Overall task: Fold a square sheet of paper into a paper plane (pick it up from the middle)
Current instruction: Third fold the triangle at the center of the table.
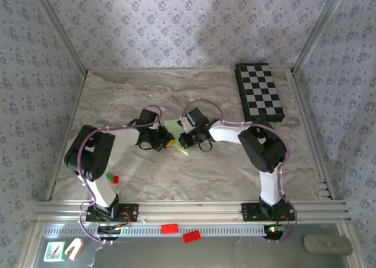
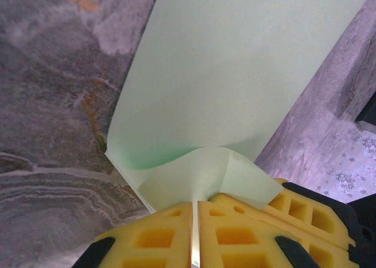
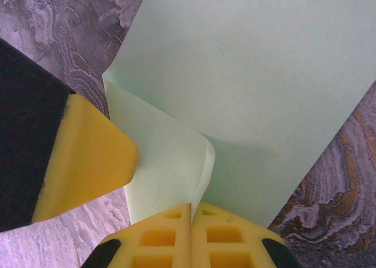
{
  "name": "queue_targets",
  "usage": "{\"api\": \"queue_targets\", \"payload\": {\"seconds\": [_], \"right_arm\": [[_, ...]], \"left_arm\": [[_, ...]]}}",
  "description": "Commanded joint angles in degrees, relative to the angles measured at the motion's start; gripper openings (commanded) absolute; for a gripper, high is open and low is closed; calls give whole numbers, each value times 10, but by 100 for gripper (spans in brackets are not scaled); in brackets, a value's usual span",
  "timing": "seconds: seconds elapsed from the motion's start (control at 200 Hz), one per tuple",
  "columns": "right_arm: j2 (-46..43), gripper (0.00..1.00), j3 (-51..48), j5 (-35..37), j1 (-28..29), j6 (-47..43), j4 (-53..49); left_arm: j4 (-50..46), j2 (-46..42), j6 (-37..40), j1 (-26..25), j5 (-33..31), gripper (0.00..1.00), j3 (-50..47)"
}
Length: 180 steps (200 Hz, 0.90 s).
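The square sheet of paper [image 1: 174, 129] lies central on the bench [image 1: 117, 97]. The left hand [image 2: 194, 206] and the right hand [image 3: 191, 212], close together, both pinch the same curled-up flap, probably to fold it over.

Top cam overhead, wrist cams close-up, both on sheet [image 2: 247, 74]

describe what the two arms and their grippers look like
The left arm and right arm have white links and bulky black joints, with thin lilac cables looping along them. The left gripper and right gripper have yellow fingers with square recesses, on black mounts.
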Motion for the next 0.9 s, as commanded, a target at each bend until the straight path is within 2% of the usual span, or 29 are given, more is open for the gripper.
{"api": "queue_targets", "payload": {"seconds": [0.0,0.5,0.73,0.895], "right_arm": [[18,2,11,2,-4,9,-24],[19,3,11,4,-4,9,-32],[19,13,11,-14,-8,10,-32],[21,16,11,-28,-13,13,-31]], "left_arm": [[-10,12,12,-3,-9,12,-4],[-5,23,15,-2,-5,12,2],[-24,13,32,-2,-4,12,21],[-27,17,38,-2,-1,12,26]]}}
